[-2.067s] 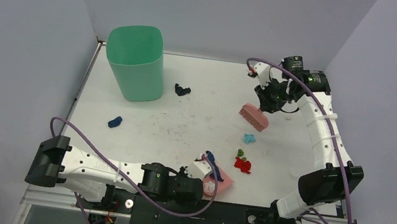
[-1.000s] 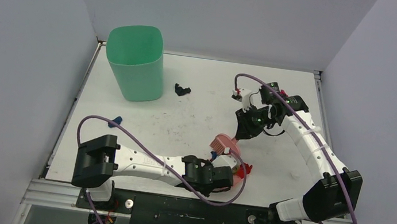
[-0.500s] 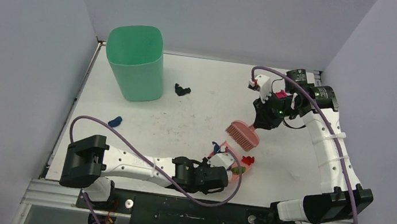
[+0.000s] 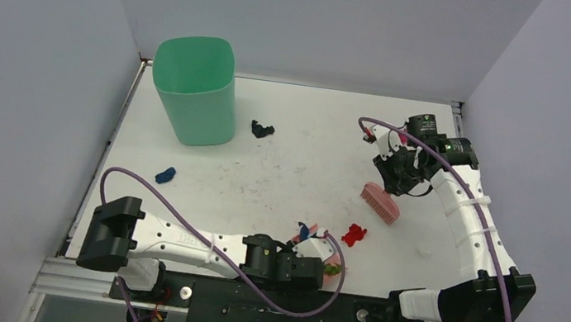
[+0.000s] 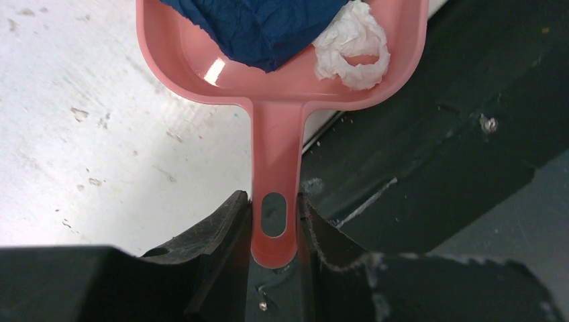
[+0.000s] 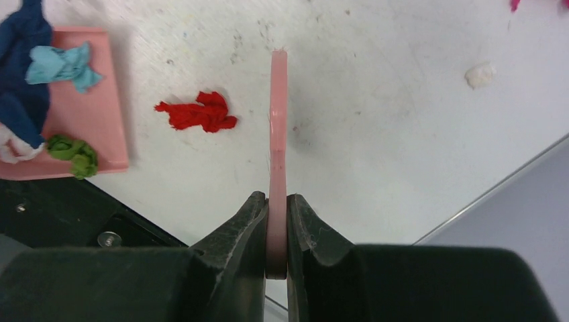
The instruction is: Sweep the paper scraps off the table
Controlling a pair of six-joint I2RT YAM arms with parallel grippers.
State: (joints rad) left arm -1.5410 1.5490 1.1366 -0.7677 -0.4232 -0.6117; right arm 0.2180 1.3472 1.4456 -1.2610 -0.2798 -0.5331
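My left gripper (image 5: pixel 274 225) is shut on the handle of the pink dustpan (image 5: pixel 282 87), which lies at the table's near edge (image 4: pixel 322 255). In the pan are a dark blue scrap (image 5: pixel 262 27), a white scrap (image 5: pixel 352 41), a light blue scrap (image 6: pixel 64 64) and a green scrap (image 6: pixel 74 153). My right gripper (image 6: pixel 277 235) is shut on the pink brush (image 6: pixel 278 134), held above the table (image 4: pixel 281 169) right of centre (image 4: pixel 381 203). A red scrap (image 6: pixel 198 114) lies on the table between the pan and the brush (image 4: pixel 353 235).
A green bin (image 4: pixel 195 91) stands at the far left. A black scrap (image 4: pixel 261 129) lies beside it, a dark blue scrap (image 4: pixel 166 174) at the left, a white scrap (image 4: pixel 424 250) at the right. A magenta scrap (image 6: pixel 515 4) shows at the right wrist view's top edge.
The brush swept toward the dustpan, then moved back to the right. The light blue and green scraps went into the pan. The left arm drew the pan toward the near edge.
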